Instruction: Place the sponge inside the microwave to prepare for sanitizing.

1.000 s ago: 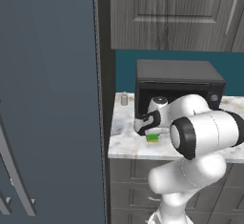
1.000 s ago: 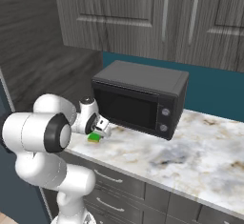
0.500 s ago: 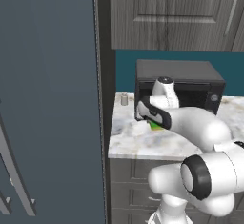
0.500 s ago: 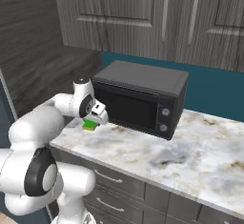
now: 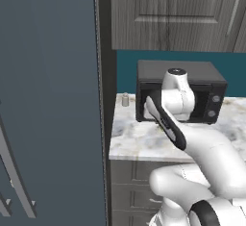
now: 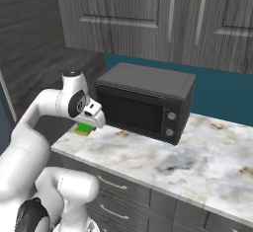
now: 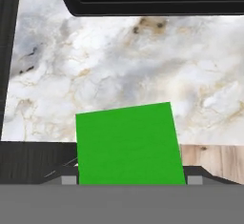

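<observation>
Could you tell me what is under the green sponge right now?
Under the sponge lies the marble counter, with its front edge and wooden floor beyond; the patch straight beneath is covered.

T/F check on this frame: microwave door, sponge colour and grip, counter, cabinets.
1. The microwave door is open. False: it is shut.
2. The sponge is green. True.
3. The sponge lies flat on the counter, away from the hand. False: it sits between the hand's fingers, lifted off the marble.
4. The counter top is marble-patterned. True.
5. Grey cabinets hang above the microwave. True.
6. The sponge is already inside the microwave. False: it is outside, near the microwave's front left corner.
</observation>
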